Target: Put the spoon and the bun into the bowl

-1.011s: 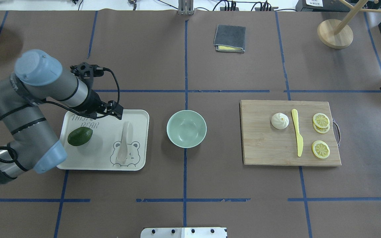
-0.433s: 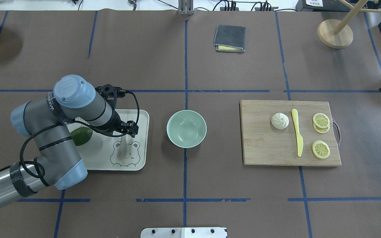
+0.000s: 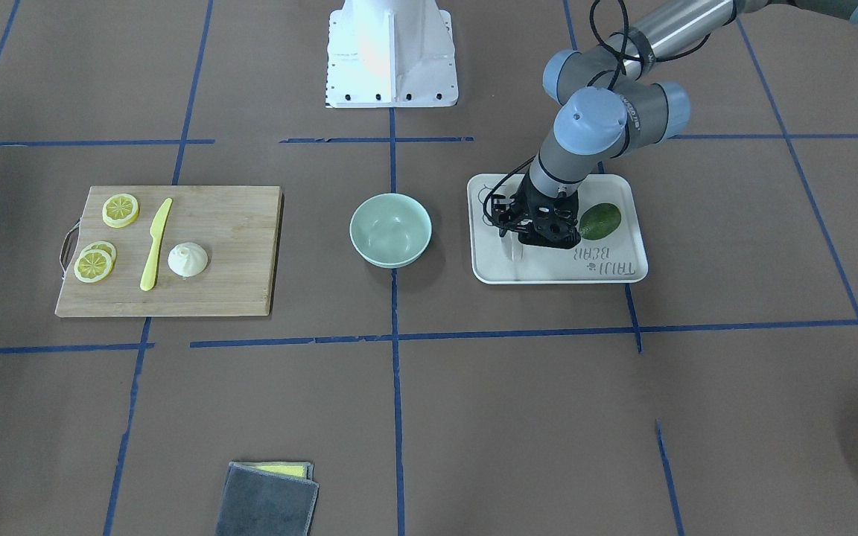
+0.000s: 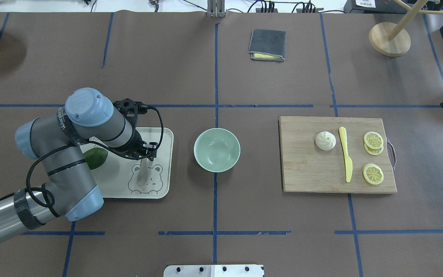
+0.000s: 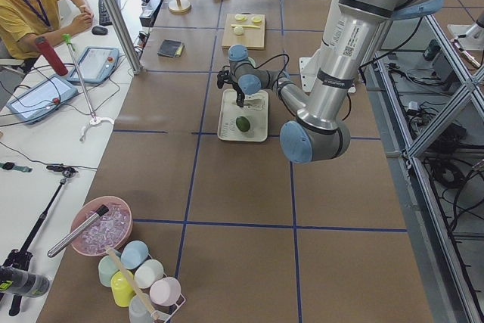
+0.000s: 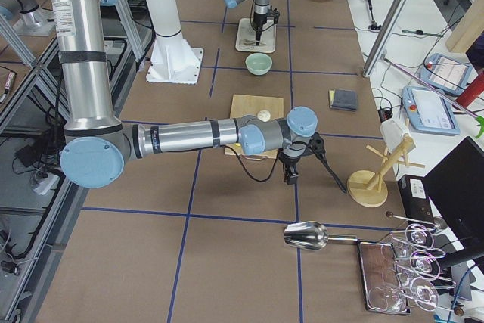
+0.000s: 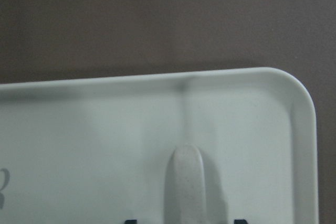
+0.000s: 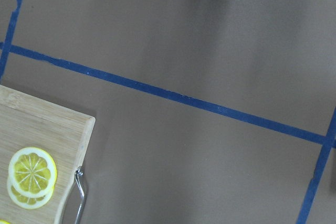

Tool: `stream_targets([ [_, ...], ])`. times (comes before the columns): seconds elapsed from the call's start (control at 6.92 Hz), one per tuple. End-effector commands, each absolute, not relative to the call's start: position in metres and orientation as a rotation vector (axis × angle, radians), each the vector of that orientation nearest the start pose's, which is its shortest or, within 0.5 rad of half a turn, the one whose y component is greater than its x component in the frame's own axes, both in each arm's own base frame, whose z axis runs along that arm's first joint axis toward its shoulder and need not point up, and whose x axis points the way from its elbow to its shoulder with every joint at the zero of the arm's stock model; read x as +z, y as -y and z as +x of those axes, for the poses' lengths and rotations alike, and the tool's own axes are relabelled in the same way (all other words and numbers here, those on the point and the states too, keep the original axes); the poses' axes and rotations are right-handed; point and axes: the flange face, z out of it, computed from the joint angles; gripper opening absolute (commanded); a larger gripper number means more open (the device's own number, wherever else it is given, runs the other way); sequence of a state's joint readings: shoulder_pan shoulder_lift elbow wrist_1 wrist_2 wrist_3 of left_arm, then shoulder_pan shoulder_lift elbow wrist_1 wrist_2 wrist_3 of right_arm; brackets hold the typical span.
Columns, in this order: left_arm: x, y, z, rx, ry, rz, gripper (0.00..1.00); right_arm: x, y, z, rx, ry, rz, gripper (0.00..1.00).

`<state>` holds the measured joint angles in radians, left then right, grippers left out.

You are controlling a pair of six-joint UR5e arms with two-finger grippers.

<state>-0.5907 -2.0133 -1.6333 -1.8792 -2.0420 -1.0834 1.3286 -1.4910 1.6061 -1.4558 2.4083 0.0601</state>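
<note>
directly beneath the left gripper point(image 4: 145, 154), jaws apart either side of its handle, probably set to pinch it, the plastic soup spoon point(image 4: 142, 177) lies on the bear-print tray point(image 4: 165, 134), mint bowl point(image 4: 217, 149) near beside, steamed bun point(image 4: 325, 141) well beyond on the cutting board point(image 4: 306, 173).

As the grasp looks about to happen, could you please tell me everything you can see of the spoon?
The spoon looks like whitish, slightly translucent plastic, with a short, wide, round-tipped handle. It lies flat on the white tray, its scoop over the printed bear and its handle pointing toward the tray's far edge. The left end effector is over the handle, open and straddling it; whether it touches the spoon cannot be told.
</note>
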Motion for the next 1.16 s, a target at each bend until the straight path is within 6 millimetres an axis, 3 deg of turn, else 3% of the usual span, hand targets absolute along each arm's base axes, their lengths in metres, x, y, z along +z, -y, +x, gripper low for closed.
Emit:
stream_targets([
  [0.0,0.343,0.44,0.498,0.094,-0.915,0.027,0.0,0.583,0.534,-0.071,-0.266,0.861,0.088,1.0],
  [0.14,0.34,0.44,0.498,0.073,-0.92,0.019,0.0,0.583,0.534,-0.072,-0.267,0.868,0.086,1.0],
  [0.29,0.314,0.442,0.491,0.048,-0.956,0.033,0.0,0.58,0.534,-0.072,-0.267,0.879,0.087,1.0],
  [0.43,0.274,0.45,0.492,0.031,-1.005,0.066,0.0,0.573,0.536,-0.076,-0.258,0.883,0.086,1.0],
  [0.72,0.187,0.469,0.494,-0.05,-1.09,0.187,0.0,0.531,0.529,-0.113,-0.209,0.905,0.063,1.0],
  [0.87,0.168,0.472,0.5,-0.082,-1.115,0.184,0.0,0.52,0.525,-0.129,-0.198,0.918,0.065,1.0],
  [1.01,0.165,0.478,0.512,-0.089,-1.135,0.183,0.0,0.512,0.521,-0.152,-0.184,0.937,0.067,1.0],
])
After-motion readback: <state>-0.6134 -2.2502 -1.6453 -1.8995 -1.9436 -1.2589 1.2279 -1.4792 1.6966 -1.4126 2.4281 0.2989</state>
